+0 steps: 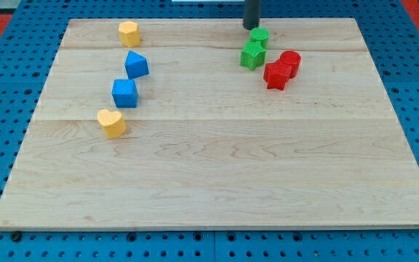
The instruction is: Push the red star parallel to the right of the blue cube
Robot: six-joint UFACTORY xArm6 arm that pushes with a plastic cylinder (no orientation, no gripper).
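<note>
The red star [276, 74] lies at the view's upper right on the wooden board [217, 167], touching a red round block [291, 61] at its upper right. The blue cube [124, 92] sits at the view's left, far from the star. My tip [252, 28] is at the view's top, just above and left of a green round block [260, 36], and above the red star. A green star [252, 54] lies between that block and the red star, to the star's upper left.
A blue wedge-like block [136, 65] sits above the blue cube. A yellow heart [111, 122] lies below and left of the cube. A yellow hexagonal block [129, 33] sits near the board's top edge at the left.
</note>
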